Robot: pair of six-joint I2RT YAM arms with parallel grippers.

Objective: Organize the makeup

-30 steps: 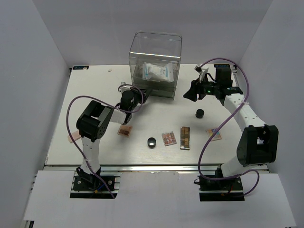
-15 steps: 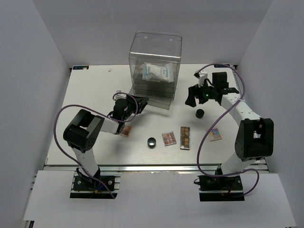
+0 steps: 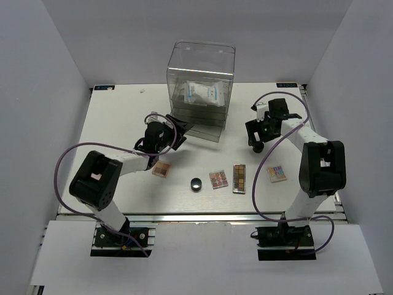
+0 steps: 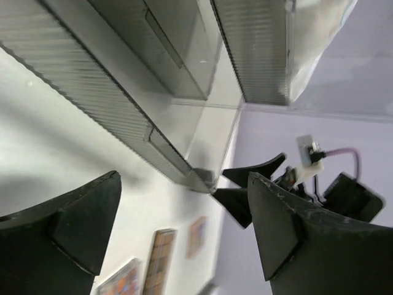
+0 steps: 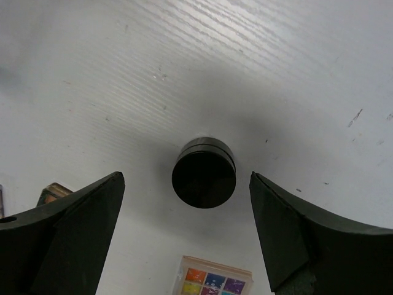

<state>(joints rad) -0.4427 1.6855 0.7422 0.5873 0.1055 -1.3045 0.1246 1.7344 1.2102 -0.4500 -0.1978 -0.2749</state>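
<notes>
- Only the white packet [image 3: 202,93] lay inside the clear drawer box [image 3: 201,61], so I judged the task barely begun.
- Loose on the tabletop [image 3: 123,110] lay the brown palette [image 3: 161,169], pink palette [image 3: 218,179], long narrow palette [image 3: 239,177], multicoloured palette [image 3: 276,173], a small round black piece [image 3: 196,184] and the round black pot [image 5: 204,172].
- The right hand [image 5: 186,178] hung directly over the round black pot, fingers spread wide either side of it and not touching.
- The left hand [image 4: 183,184], fingers apart and empty, faced the box's drawer fronts, with the brown palette near its arm.
</notes>
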